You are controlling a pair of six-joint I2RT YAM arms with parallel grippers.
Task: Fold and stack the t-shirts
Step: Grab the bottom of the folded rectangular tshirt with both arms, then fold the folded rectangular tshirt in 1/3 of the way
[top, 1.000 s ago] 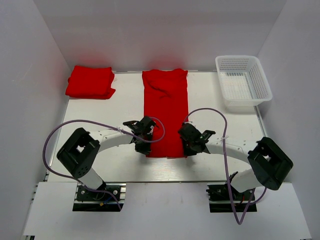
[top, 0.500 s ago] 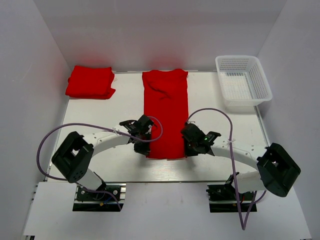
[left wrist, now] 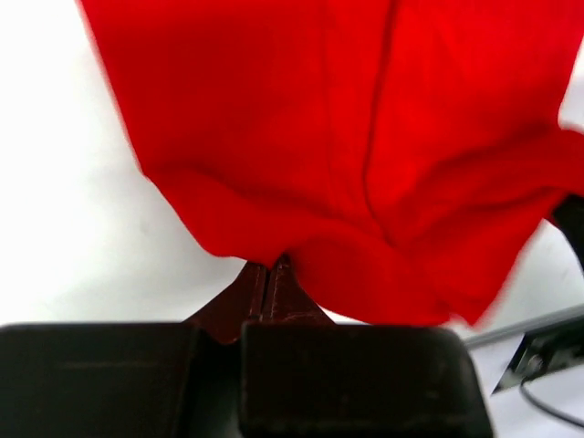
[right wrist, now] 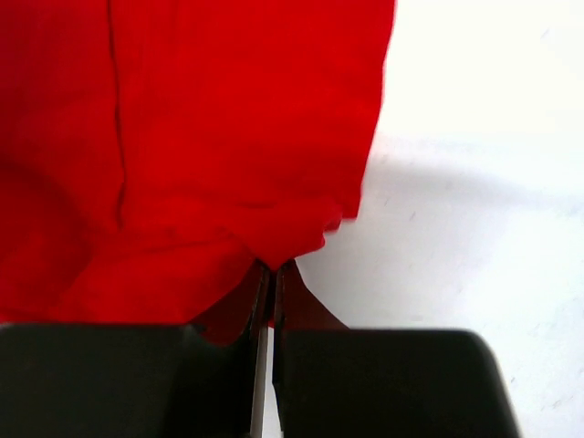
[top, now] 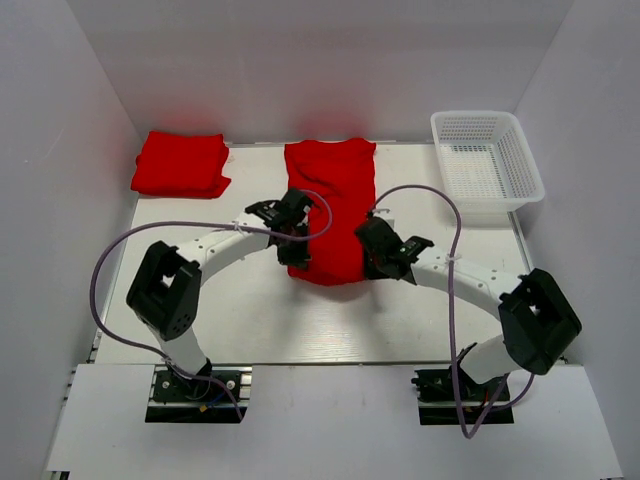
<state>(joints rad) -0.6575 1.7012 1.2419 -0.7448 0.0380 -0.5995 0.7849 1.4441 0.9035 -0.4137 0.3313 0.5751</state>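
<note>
**A:** White table (top: 240,320), white walls on three sides. What are your grippers doing?

**B:** Your left gripper (left wrist: 269,274) has its fingers pinched together on the near hem of the long red shirt (top: 330,190), at the left corner. Your right gripper (right wrist: 272,274) is clamped the same way on the right corner of that hem.

**A:** And where's the shirt itself?

**B:** It lies in the middle of the table as a narrow strip running away from you. You hold the near end up off the surface, and it sags in folds between the two grippers. The far end lies flat near the back.

**A:** Anything else out there?

**B:** A pile of folded red shirts (top: 180,163) sits at the far left corner, well apart from the strip. A white mesh basket (top: 487,165) stands at the far right corner.
</note>
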